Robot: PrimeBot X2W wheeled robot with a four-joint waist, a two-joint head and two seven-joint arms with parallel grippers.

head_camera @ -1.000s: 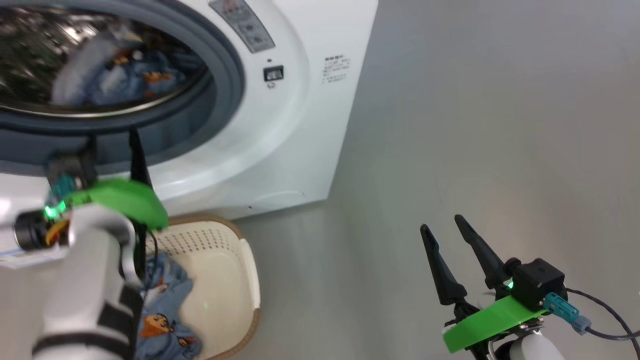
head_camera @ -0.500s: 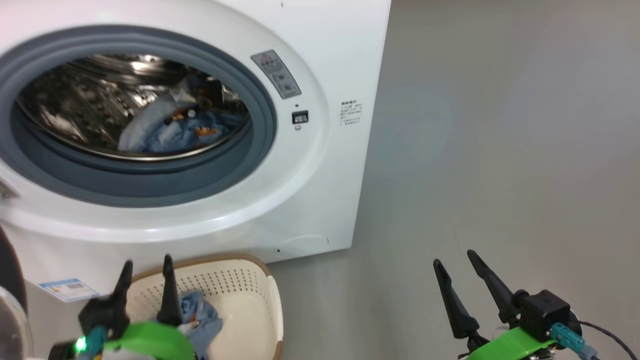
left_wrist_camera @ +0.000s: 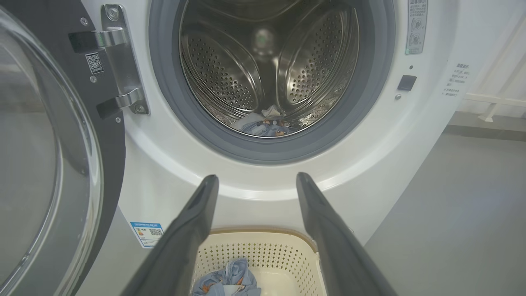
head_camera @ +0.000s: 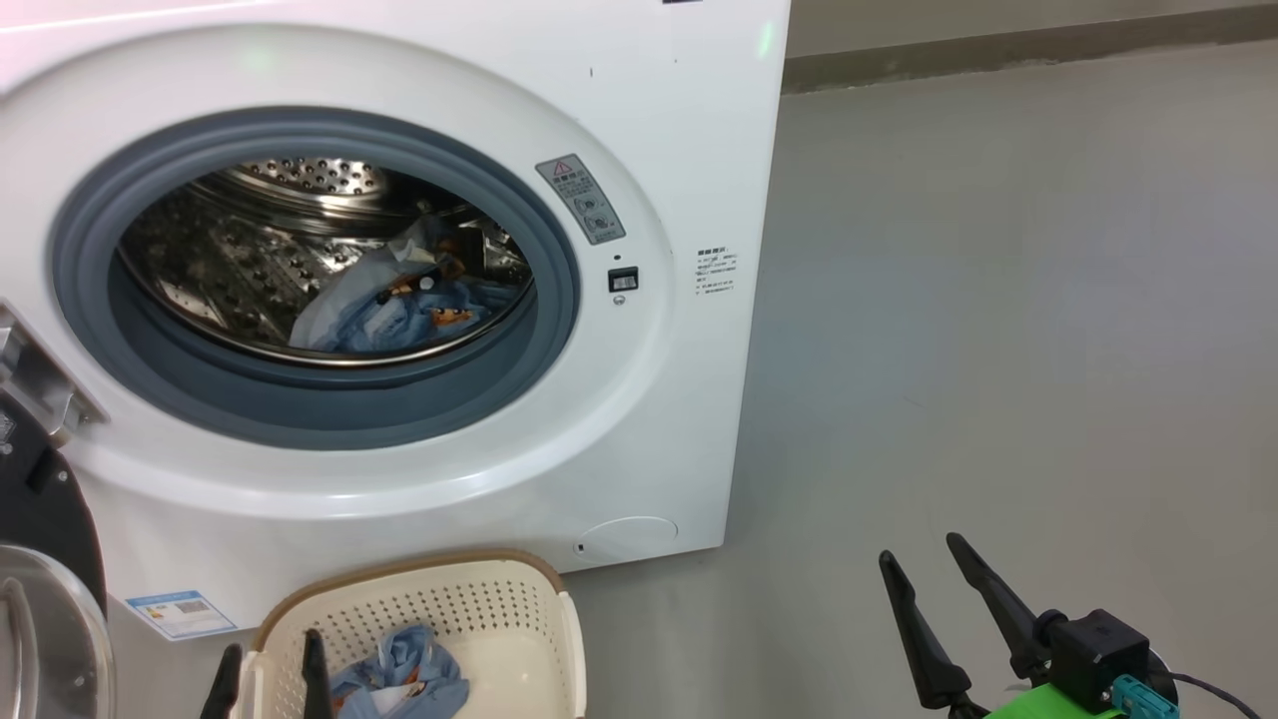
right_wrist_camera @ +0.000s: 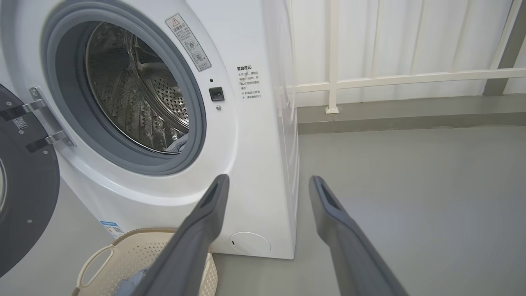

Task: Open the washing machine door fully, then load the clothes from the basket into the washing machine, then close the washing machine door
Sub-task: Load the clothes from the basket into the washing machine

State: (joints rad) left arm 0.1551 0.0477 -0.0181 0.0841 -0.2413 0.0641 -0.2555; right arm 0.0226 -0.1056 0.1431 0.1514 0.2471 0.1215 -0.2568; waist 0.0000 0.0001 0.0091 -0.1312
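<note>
Two sets of dark tapered fingers, left gripper (left_wrist_camera: pixel 257 176) and right gripper (right_wrist_camera: pixel 267 177), are spread and empty. The glossy white washing machine (head_camera: pixel 639 419) stands on a smooth grey floor (head_camera: pixel 998 350), with the washing machine door (left_wrist_camera: pixel 49 164) open at frame left. Blue printed clothes (head_camera: pixel 399 310) lie in the perforated steel drum (left_wrist_camera: pixel 230 70) and the cream basket (head_camera: pixel 479 599). A white railing (right_wrist_camera: pixel 370 78) is upper right.

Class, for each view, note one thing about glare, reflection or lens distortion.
Head view: bright glints on the steel drum. Left wrist view: pale reflections on the washing machine door glass. Right wrist view: the washing machine leans, its side edge bowed.
</note>
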